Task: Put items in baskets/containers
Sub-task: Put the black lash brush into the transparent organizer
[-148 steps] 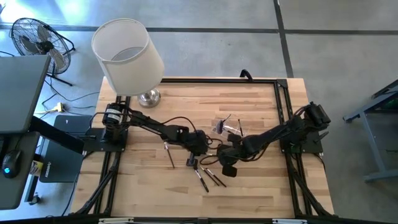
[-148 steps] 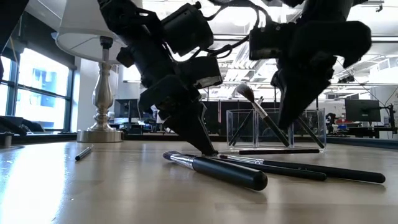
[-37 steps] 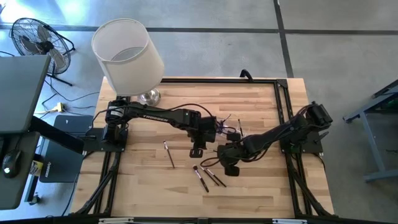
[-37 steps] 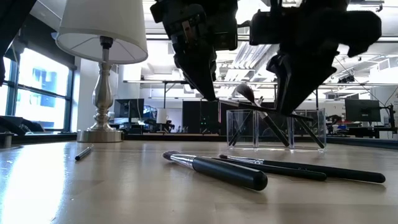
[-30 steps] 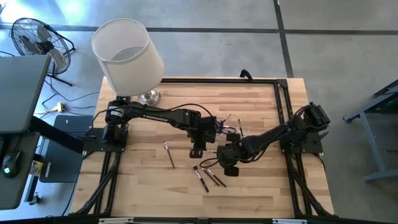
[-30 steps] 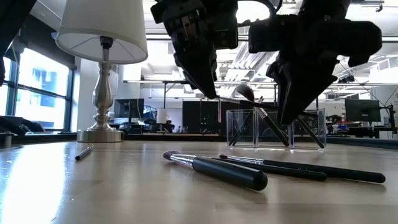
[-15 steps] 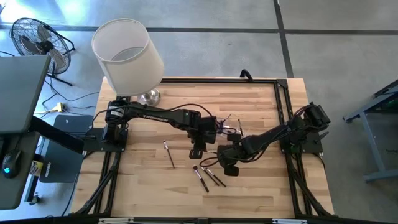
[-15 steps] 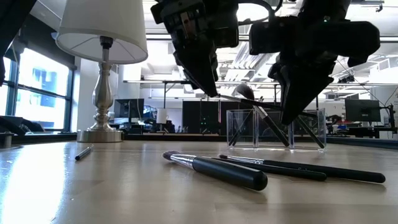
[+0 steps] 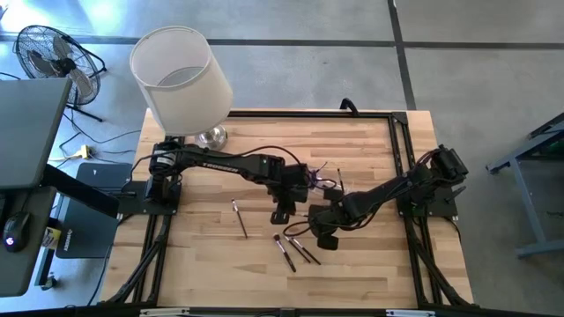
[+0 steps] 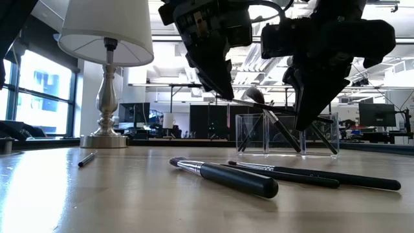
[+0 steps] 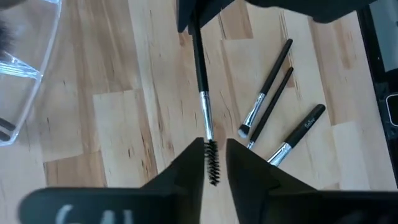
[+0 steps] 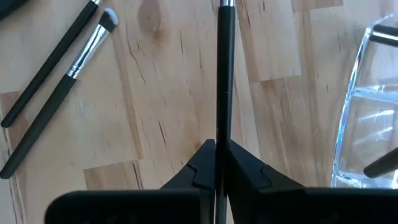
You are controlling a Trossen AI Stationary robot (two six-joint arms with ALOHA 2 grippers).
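One slim spoolie brush (image 11: 203, 106) hung between both pincers above the table (image 9: 370, 141): the right gripper (image 12: 217, 163) had just pinched its smooth black handle, while the left gripper (image 11: 212, 155) had loosened, fingers parted beside the bristly tip. That looked like a handover toward the clear, hard-walled plastic box (image 10: 286, 133) nearby. Four round-handled brushes (image 9: 294, 249) lay on the grained wood.

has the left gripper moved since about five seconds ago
Yes. The left gripper has risen off the table and shifted toward the clear box, away from the lamp.
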